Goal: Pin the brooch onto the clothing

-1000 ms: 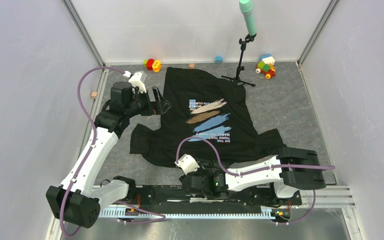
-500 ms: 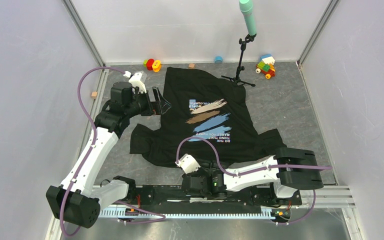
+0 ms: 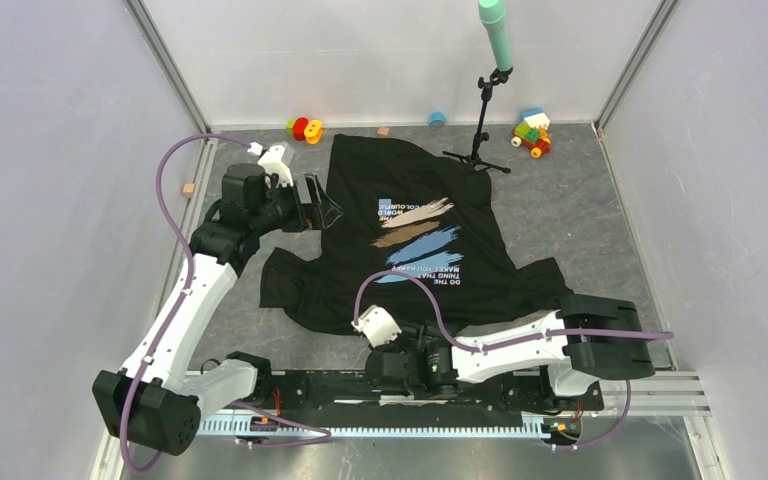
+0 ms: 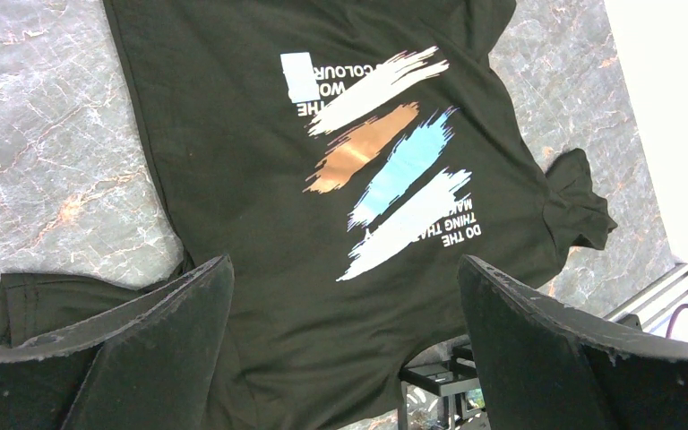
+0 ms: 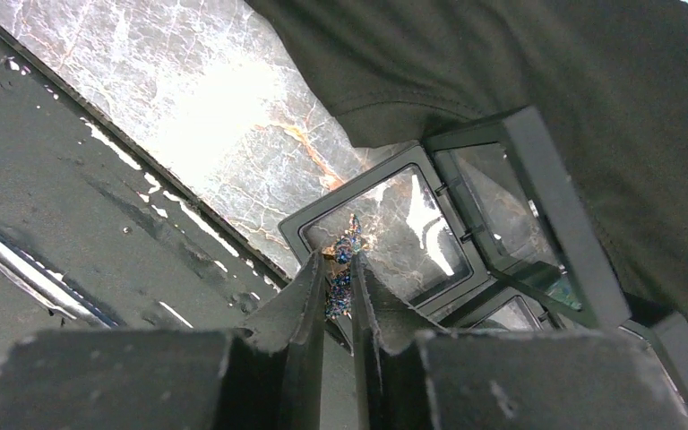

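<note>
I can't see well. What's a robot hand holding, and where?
The right gripper pinches a small glittery multicoloured brooch by its lower part; left gripper holds nothing.

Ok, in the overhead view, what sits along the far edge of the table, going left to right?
red-and-yellow toy → small tan block → blue round piece → teal microphone on a stand → colourful block toy

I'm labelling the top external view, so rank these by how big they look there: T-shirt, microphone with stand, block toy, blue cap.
1. T-shirt
2. microphone with stand
3. block toy
4. blue cap
The stand rises toward the camera, so it may look larger than it is.
</note>
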`<move>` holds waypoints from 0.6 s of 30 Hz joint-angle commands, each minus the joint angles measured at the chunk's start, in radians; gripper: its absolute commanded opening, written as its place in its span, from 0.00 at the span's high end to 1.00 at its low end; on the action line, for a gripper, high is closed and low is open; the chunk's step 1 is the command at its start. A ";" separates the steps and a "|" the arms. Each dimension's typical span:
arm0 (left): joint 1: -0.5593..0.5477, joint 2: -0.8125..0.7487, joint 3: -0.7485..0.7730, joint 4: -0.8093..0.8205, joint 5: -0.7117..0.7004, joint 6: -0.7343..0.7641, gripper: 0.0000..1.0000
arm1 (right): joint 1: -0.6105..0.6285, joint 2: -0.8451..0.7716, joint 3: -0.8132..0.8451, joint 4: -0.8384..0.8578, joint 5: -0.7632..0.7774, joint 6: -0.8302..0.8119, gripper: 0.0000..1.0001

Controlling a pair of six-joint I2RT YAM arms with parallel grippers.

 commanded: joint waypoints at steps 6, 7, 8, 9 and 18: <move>-0.001 -0.001 0.003 0.023 0.022 0.007 0.00 | 0.012 -0.042 0.015 -0.008 0.049 0.021 0.96; 0.000 -0.002 0.003 0.022 0.022 0.006 0.00 | 0.014 -0.042 0.018 -0.017 0.058 0.024 0.97; 0.000 -0.003 0.003 0.023 0.022 0.006 0.00 | 0.015 -0.043 0.023 -0.032 0.072 0.026 0.98; 0.000 -0.003 0.001 0.022 0.021 0.006 0.00 | 0.018 -0.045 0.029 -0.049 0.087 0.026 1.00; 0.000 -0.006 0.001 0.023 0.019 0.009 0.00 | 0.016 -0.162 -0.031 -0.021 0.139 0.016 1.00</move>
